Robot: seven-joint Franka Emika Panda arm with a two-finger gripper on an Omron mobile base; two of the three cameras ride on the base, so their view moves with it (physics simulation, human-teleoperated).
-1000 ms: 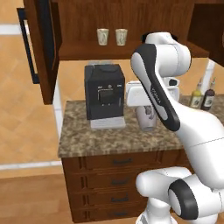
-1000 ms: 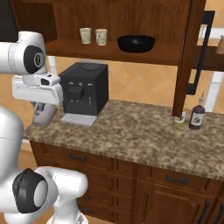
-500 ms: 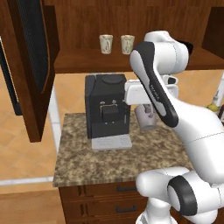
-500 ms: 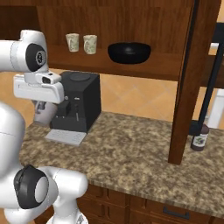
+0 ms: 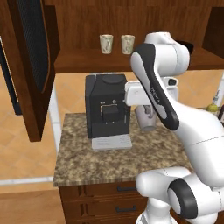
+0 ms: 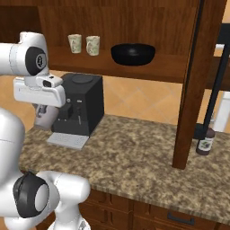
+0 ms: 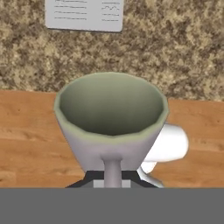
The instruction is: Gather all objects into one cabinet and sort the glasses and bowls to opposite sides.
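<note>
Gripping the grey mug (image 7: 111, 118) by its handle, your gripper (image 7: 112, 175) is clamped tight, holding it in the air beside the coffee machine (image 5: 107, 109) above the counter (image 6: 134, 157). Two cups (image 6: 84, 44) and the black bowl (image 6: 133, 53) are sitting on the cabinet shelf (image 6: 170, 69).

Black coffee machine (image 5: 107, 109) on granite counter (image 6: 134, 152)

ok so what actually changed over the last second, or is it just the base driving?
Mostly the base: both base views have shifted and everything looms larger, so the camera moved in, not the things. The gripper stays shut on the grey mug, carried beside the coffee machine. Unchanged: two cream cups and black bowl on the cabinet shelf.
</note>
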